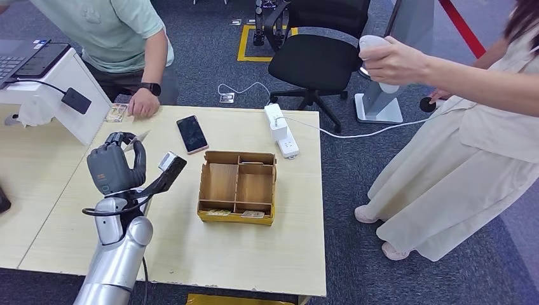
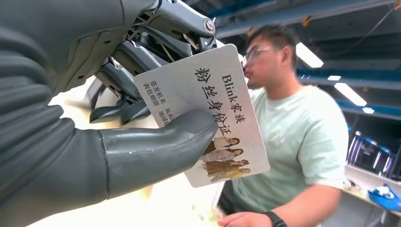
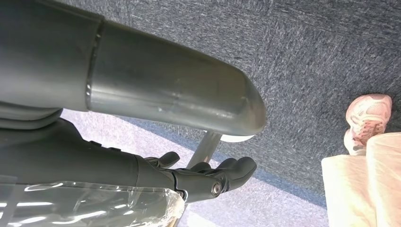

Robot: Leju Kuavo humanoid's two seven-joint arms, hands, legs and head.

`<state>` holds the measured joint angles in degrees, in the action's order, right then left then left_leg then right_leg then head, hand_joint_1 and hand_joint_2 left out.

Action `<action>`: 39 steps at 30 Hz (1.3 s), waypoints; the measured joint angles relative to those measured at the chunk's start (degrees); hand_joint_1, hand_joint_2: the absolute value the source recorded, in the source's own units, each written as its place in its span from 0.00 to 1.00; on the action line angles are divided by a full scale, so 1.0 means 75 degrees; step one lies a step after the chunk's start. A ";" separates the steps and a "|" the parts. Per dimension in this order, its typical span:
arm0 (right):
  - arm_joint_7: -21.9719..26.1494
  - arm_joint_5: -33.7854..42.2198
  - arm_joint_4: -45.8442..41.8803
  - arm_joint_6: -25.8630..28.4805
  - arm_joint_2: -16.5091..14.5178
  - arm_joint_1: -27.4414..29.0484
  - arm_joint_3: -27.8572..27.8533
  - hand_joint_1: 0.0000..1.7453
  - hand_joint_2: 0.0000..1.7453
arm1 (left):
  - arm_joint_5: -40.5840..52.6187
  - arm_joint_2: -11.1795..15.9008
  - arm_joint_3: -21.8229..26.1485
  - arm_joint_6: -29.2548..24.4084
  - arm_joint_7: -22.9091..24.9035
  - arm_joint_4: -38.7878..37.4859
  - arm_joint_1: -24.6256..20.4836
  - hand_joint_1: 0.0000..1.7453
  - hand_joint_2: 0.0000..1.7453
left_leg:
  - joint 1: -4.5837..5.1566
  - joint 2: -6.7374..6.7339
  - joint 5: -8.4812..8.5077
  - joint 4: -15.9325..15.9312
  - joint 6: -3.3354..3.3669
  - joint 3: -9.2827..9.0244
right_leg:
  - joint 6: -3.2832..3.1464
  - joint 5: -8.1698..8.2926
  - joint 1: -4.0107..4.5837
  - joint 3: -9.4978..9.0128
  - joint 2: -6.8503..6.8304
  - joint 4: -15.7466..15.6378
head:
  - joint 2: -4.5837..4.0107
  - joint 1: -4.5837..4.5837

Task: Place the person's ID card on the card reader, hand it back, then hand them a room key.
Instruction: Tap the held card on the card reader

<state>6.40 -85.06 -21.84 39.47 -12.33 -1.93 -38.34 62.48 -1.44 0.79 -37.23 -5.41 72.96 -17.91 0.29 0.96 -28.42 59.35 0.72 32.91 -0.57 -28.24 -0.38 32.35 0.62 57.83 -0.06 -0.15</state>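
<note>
My left hand [image 1: 114, 166] is raised over the left part of the wooden table [image 1: 241, 254]. It pinches a white ID card [image 2: 208, 109] between thumb [image 2: 156, 146] and fingers; the card [image 1: 141, 138] bears printed characters and a small group photo. It points toward a person in a pale green shirt [image 2: 293, 142] seated behind the table's far left corner, whose hand [image 1: 143, 105] rests on the table. A dark flat phone-like device [image 1: 192, 133] lies just right of my hand. A cardboard divider box [image 1: 238, 186] holds cards [image 1: 252, 214] in its front slots. My right hand [image 3: 213, 177] hangs over the carpet, holding nothing.
A white power strip [image 1: 281, 130] with its cable lies at the table's far edge. A laptop [image 1: 22, 57] sits on a white stand at far left. A black office chair [image 1: 318, 57] stands behind the table. A second person in a beige dress [image 1: 457, 152] stands at the right.
</note>
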 joint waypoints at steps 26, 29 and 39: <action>0.0041 0.0011 -0.0255 0.0000 0.0000 0.0230 -0.0044 0.00 0.00 | -0.4288 0.0263 -0.0111 0.1697 0.0412 -0.0009 0.0579 1.00 1.00 | 0.0000 0.0000 0.0000 0.0000 0.0000 0.0001 | 0.0000 0.0000 0.0000 -0.0001 0.0001 0.0000 | -0.0001 -0.0001; 0.0010 -0.0058 -0.0275 0.0000 -0.0002 0.0246 -0.0064 0.00 0.00 | -0.4517 0.0307 -0.0052 0.1754 0.0497 -0.0012 0.0661 1.00 1.00 | -0.0001 0.0000 0.0000 0.0000 0.0000 0.0001 | 0.0000 0.0000 0.0000 0.0000 0.0000 0.0000 | 0.0001 -0.0001; -0.0012 -0.0159 -0.0291 0.0000 -0.0010 0.0261 -0.0116 0.00 0.00 | -0.4457 0.0439 0.0056 0.1872 0.0944 -0.0179 0.0756 1.00 1.00 | -0.0001 0.0000 0.0000 -0.0002 0.0000 0.0001 | 0.0000 0.0000 0.0000 -0.0001 0.0000 0.0000 | -0.0001 0.0000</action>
<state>6.31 -86.25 -24.02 39.47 -12.40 0.03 -39.21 29.05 1.86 1.21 -23.19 1.67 71.61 -12.24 0.28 0.96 -28.42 59.34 0.71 32.92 -0.57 -28.25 -0.38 32.34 0.62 57.83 -0.06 -0.15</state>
